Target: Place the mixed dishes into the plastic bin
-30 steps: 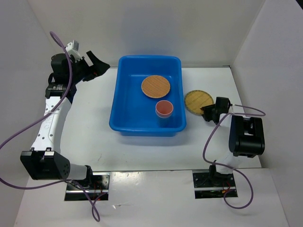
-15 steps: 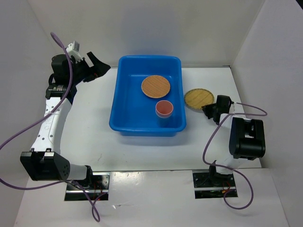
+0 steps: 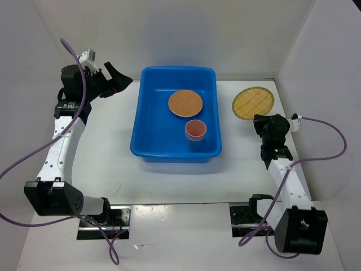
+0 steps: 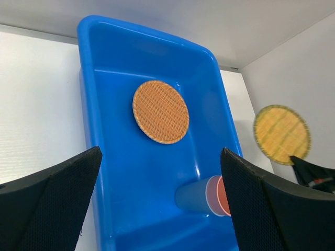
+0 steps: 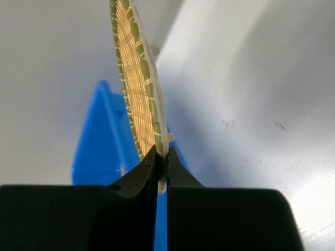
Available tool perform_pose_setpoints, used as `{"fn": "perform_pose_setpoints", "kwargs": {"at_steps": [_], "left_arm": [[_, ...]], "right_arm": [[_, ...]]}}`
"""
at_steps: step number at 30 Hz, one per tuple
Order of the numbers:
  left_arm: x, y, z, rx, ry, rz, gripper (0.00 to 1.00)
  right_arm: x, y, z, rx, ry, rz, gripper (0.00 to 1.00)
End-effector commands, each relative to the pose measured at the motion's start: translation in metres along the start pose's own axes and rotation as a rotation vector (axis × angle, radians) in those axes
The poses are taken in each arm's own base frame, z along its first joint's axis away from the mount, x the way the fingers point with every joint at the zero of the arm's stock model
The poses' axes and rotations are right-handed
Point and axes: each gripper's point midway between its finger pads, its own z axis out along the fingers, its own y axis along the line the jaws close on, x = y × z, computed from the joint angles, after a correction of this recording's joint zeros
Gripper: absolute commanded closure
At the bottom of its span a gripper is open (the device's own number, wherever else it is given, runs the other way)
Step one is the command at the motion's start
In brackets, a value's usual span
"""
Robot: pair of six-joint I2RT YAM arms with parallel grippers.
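The blue plastic bin (image 3: pixel 148 121) stands mid-table. Inside it lie a tan woven plate (image 3: pixel 185 103) and a cup (image 3: pixel 196 130) that is pink inside; in the left wrist view the cup (image 4: pixel 207 194) stands upright with a blue-grey outer wall. My right gripper (image 3: pixel 261 119) is shut on the rim of a second, yellow-tan woven plate (image 3: pixel 254 103) and holds it in the air to the right of the bin. In the right wrist view this plate (image 5: pixel 137 89) stands edge-on between my fingers (image 5: pixel 137 178). My left gripper (image 3: pixel 117 75) is open and empty at the bin's far left, above the table.
White walls close in the table on the left, back and right. A purple cable loops beside each arm. In the left wrist view the bin (image 4: pixel 104 157) fills the middle, with the held plate (image 4: pixel 281 134) at the right.
My right arm has lifted the yellow-tan plate off the table and carried it up and to the far right. The left arm has not moved.
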Motion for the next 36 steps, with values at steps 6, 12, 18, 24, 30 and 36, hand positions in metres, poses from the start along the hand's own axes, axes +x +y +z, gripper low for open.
{"fn": "perform_pose_setpoints", "kwargs": {"at_steps": [6,12,18,24,30,36], "left_arm": [[-0.021,-0.025,-0.016,0.074,-0.072,0.036,0.00],[-0.014,-0.025,-0.016,0.089,-0.043,0.029,0.00],[-0.003,-0.028,-0.009,0.139,0.008,0.021,0.00],[0.004,-0.024,-0.004,0.146,0.041,0.017,0.00],[0.007,-0.022,-0.001,0.150,0.051,0.030,0.00],[0.010,-0.017,0.004,0.143,0.064,0.030,0.00]], "right_arm": [[-0.039,0.076,-0.052,-0.296,-0.118,-0.044,1.00],[-0.024,0.158,-0.088,-0.562,-0.028,-0.139,1.00],[0.014,0.218,-0.090,-0.679,0.050,-0.280,1.00],[0.066,0.233,-0.047,-0.640,0.190,-0.358,1.00],[0.109,0.228,0.008,-0.573,0.275,-0.400,1.00],[0.144,0.233,0.041,-0.532,0.327,-0.431,1.00]]}}
